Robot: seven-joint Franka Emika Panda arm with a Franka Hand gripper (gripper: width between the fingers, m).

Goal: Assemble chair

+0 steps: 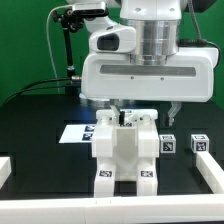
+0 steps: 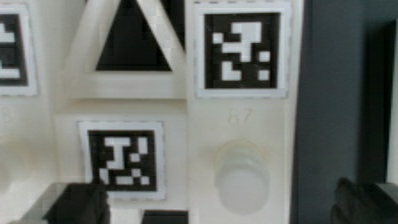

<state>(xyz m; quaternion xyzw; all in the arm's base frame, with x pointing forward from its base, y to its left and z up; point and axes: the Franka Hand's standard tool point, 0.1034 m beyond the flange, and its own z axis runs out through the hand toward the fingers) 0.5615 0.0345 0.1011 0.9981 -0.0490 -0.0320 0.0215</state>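
The gripper (image 1: 144, 110) hangs straight down under the arm's broad white wrist block, in the middle of the exterior view. Its two fingers stand wide apart and hold nothing. One finger is at the middle of the chair's top, between its two raised sides. The other hangs well clear on the exterior view's right.

The chair (image 1: 126, 152), a partly built block of glossy white panels, stands upright on the black worktop (image 1: 35, 125) in the lower middle of the frame. One side of its top reaches up between the fingers. Black-and-white square tags show on its front faces, two of them low down by the worktop.

In the wrist view the chair (image 2: 214, 110) fills nearly the whole picture. Its white panels carry tags, and there is a dark triangular gap between slanted parts. A dark fingertip (image 2: 80, 205) shows at the picture's edge; I cannot tell whether it touches the panel.

Beyond the chair on the exterior view's right sit two small tagged cubes (image 1: 169, 143), apart from each other. On the exterior view's left the marker board (image 1: 72, 133) lies flat, just behind the chair.
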